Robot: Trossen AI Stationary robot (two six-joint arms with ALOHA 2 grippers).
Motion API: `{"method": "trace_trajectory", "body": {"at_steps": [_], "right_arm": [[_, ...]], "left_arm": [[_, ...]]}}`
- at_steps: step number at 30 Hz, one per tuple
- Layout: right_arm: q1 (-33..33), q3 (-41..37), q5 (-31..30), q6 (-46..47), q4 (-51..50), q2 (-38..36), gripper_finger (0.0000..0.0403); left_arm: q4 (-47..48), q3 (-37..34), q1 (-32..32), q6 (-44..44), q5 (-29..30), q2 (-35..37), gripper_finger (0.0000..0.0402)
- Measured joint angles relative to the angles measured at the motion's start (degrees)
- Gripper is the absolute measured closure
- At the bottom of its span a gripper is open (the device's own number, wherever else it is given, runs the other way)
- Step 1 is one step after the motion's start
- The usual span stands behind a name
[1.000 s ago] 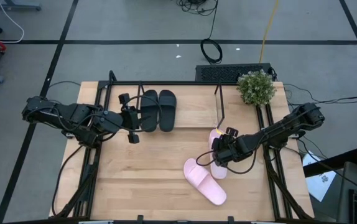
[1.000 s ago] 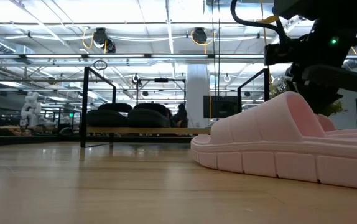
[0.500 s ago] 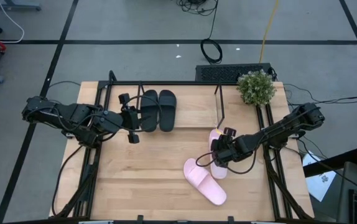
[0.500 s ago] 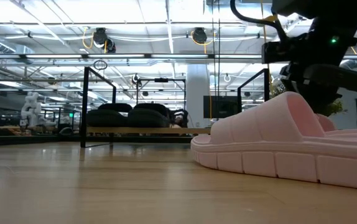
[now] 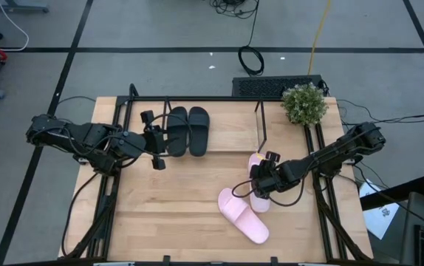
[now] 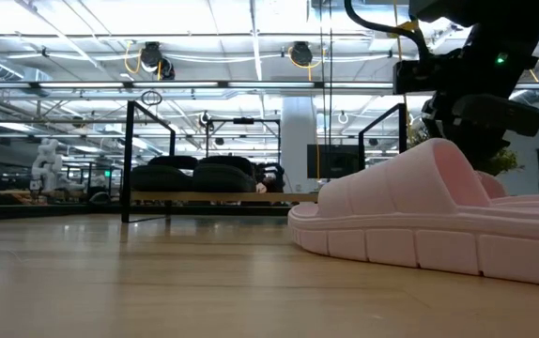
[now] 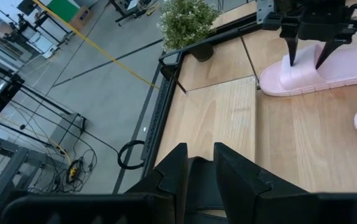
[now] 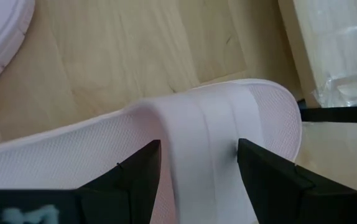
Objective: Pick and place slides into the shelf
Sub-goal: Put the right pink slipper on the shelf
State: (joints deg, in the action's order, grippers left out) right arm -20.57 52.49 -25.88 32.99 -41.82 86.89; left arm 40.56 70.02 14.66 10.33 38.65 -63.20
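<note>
Two black slides (image 5: pixel 187 131) stand side by side, soles down, on the shelf's (image 5: pixel 227 98) wood base. My left gripper (image 5: pixel 165 138) is at the left one's outer side, and in its wrist view the nearly shut fingers (image 7: pixel 201 165) have a dark surface between them. One pink slide (image 5: pixel 243 216) lies loose on the table. The other pink slide (image 5: pixel 258 193) lies sole down under my right gripper (image 5: pixel 260 179). That gripper points down and is open, with one finger at each edge of the strap (image 8: pixel 200 124). My left gripper comes nearly level from the table's left and is part open, high above the table beside the left black slide (image 7: pixel 201 183), holding nothing. The slide rests on the shelf base. Whether my right gripper's fingers touch the pink strap, I cannot tell.
A potted plant (image 5: pixel 304 103) stands at the table's far right corner, beside the shelf's right end. A thin shelf rod (image 5: pixel 260 122) rises just beyond the right gripper. Black rails run along both table sides. Bare wood lies between the two arms.
My right gripper has crept slightly toward the table's left above the pink slide's strap. Neither pink slide has moved.
</note>
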Motion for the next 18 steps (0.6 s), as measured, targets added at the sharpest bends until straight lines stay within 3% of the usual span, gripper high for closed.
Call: {"method": "trace_trajectory", "body": {"at_steps": [5, 14, 18], "right_arm": [[0.6, 0.0, -2.5, 2.4, -0.4, 0.0, 0.0232], [1.4, -2.6, -2.2, 5.7, 2.6, -0.1, 0.0348], [1.2, -3.7, 1.0, 7.4, 4.5, -0.1, 0.0394]], "left_arm": [[0.0, 0.0, 0.0, -0.1, 0.0, 0.0, 0.0316], [0.0, 0.0, 0.0, -0.1, 0.0, 0.0, 0.0316], [0.0, 0.0, 0.0, -0.1, 0.0, 0.0, 0.0316]]}}
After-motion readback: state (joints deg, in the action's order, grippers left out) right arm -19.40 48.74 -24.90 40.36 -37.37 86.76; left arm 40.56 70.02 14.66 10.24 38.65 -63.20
